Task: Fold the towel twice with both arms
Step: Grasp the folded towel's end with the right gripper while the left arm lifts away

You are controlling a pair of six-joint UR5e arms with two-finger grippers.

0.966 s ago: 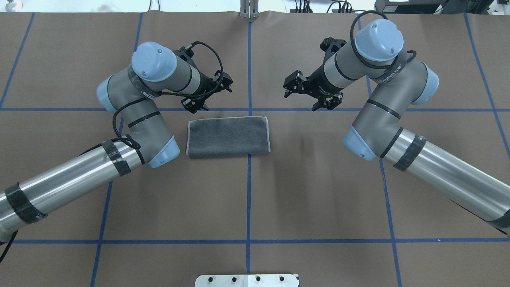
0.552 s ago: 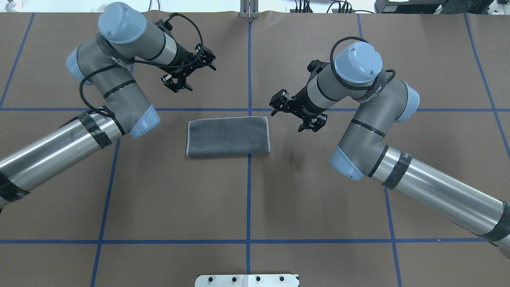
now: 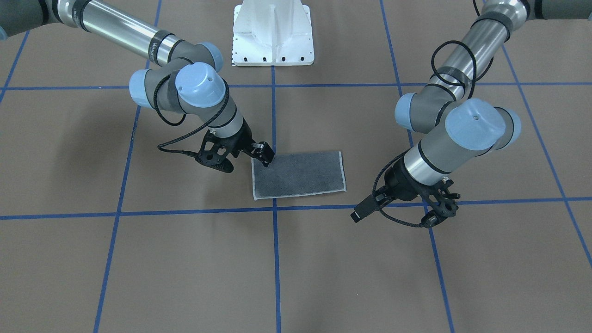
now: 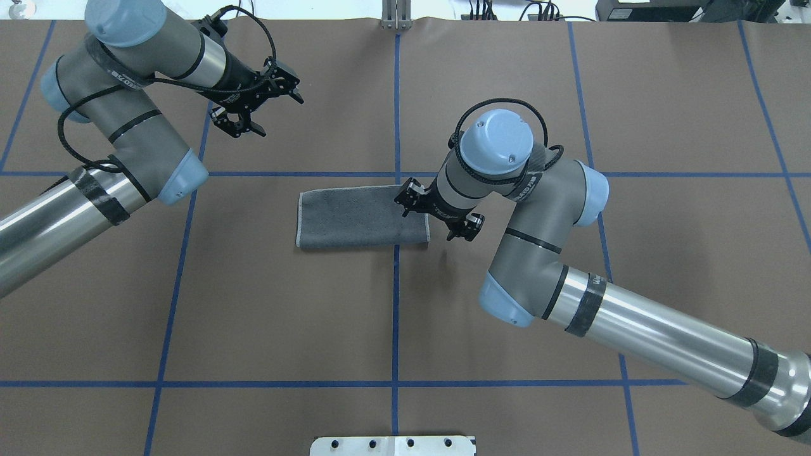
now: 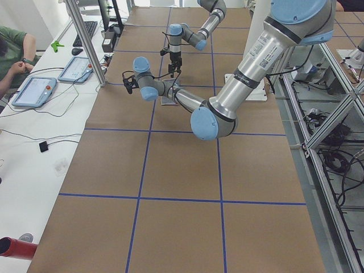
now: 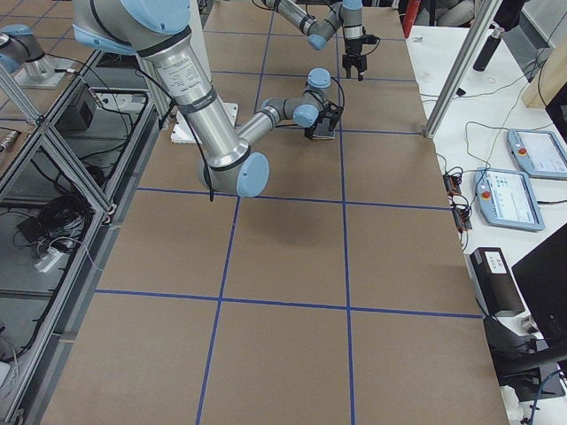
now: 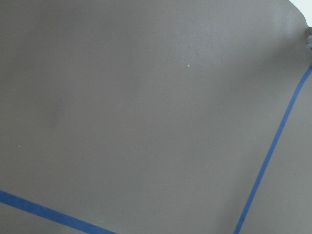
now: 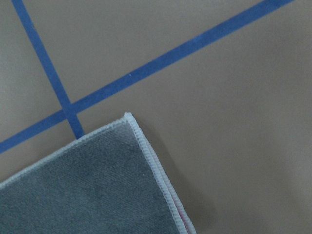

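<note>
Folded once, the towel (image 4: 355,218) lies grey-up on the tabletop (image 4: 317,316). The right fingers (image 4: 410,196) stand spread over its short edge; the left fingers (image 4: 237,123), also spread, hang well away. Pinching one layer alone could skew the second fold

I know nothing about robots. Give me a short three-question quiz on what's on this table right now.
1. True or false: the left tool is touching the towel.
2. Which colour shows on the towel's top face? A pink, B dark grey, C white.
3. Fill in: the tool over the towel's short edge is the ____ tool.
Key: 1 false; 2 B; 3 right, meaning the right tool.
</note>
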